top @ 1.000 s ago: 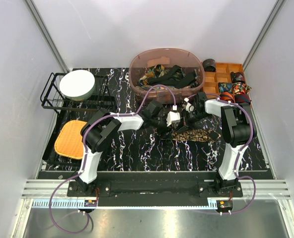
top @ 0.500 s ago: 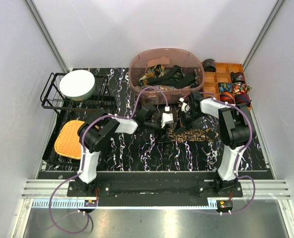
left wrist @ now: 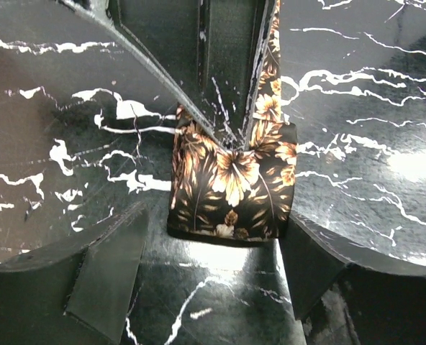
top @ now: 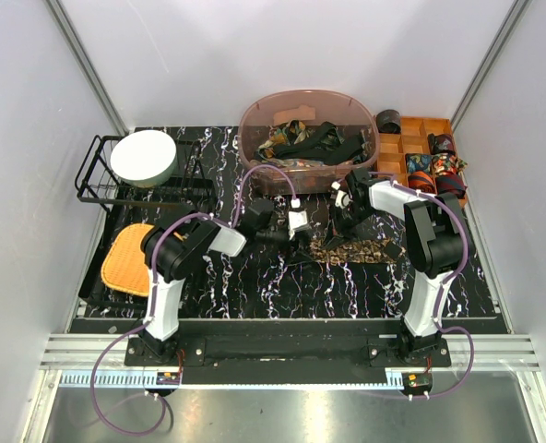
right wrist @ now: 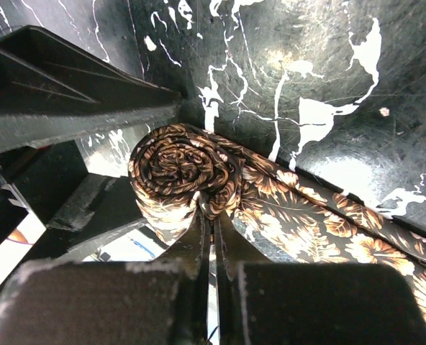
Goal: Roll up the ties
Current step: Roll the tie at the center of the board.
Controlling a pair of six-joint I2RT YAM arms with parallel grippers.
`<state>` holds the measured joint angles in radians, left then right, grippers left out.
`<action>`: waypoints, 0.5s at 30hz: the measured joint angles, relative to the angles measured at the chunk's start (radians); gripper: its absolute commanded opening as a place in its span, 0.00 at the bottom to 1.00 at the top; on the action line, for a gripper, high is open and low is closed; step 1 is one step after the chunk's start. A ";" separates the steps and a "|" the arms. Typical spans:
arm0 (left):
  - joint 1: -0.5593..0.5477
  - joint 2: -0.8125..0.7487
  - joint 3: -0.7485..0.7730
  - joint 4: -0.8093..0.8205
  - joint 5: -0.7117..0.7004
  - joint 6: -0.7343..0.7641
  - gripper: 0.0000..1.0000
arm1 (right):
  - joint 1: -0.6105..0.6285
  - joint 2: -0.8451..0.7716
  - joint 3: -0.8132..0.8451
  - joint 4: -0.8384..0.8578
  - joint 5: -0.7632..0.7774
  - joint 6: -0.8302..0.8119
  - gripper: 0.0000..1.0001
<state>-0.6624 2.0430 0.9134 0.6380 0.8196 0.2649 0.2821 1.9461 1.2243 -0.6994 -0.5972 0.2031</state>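
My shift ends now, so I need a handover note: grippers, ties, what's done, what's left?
Left gripper: open, straddling the rolled end of the brown floral tie.
Right gripper: shut, pinching the roll's outer edge.
Tie: partly rolled on the table, tail lying flat.
Done: rolled ties in the wooden organizer.
Left: finish this roll, then the loose ties in the tub.

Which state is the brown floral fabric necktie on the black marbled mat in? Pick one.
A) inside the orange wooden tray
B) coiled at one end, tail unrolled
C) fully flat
B: the right wrist view shows the brown floral fabric necktie wound into a spiral at one end, its tail flat on the black marbled mat.
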 measured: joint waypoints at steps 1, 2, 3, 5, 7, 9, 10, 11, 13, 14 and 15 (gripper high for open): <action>-0.002 0.004 0.000 0.012 0.000 0.000 0.75 | 0.001 0.002 0.003 -0.004 0.003 0.001 0.00; -0.005 0.009 -0.002 0.024 0.000 0.000 0.75 | 0.002 0.004 0.008 -0.009 0.006 0.003 0.00; -0.008 0.013 -0.002 0.036 0.000 0.000 0.75 | 0.003 0.006 0.011 -0.013 0.008 0.003 0.00; -0.016 0.022 -0.002 0.059 -0.001 0.001 0.73 | 0.004 0.009 0.017 -0.021 0.012 0.004 0.00; -0.024 0.029 -0.002 0.076 -0.003 0.000 0.69 | 0.005 0.010 0.019 -0.024 0.014 0.004 0.00; -0.035 0.036 -0.001 0.088 -0.009 0.003 0.61 | 0.005 0.010 0.019 -0.024 0.014 0.004 0.00; -0.040 0.038 0.003 0.087 -0.013 0.005 0.58 | 0.005 0.010 0.019 -0.024 0.014 0.004 0.00; -0.049 0.040 0.010 0.080 -0.023 0.019 0.56 | 0.005 0.010 0.019 -0.024 0.014 0.004 0.00; -0.059 0.040 0.026 0.046 -0.039 0.040 0.47 | 0.005 0.010 0.019 -0.024 0.014 0.003 0.00; -0.064 0.039 0.040 0.020 -0.047 0.054 0.45 | 0.005 0.009 0.019 -0.024 0.014 0.003 0.00; -0.067 0.036 0.052 -0.014 -0.052 0.068 0.37 | 0.005 0.008 0.019 -0.024 0.016 0.003 0.01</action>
<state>-0.7296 2.0789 0.9657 0.6243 0.7673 0.3328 0.2867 1.9545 1.2434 -0.7238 -0.5816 0.2066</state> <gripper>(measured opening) 0.505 0.012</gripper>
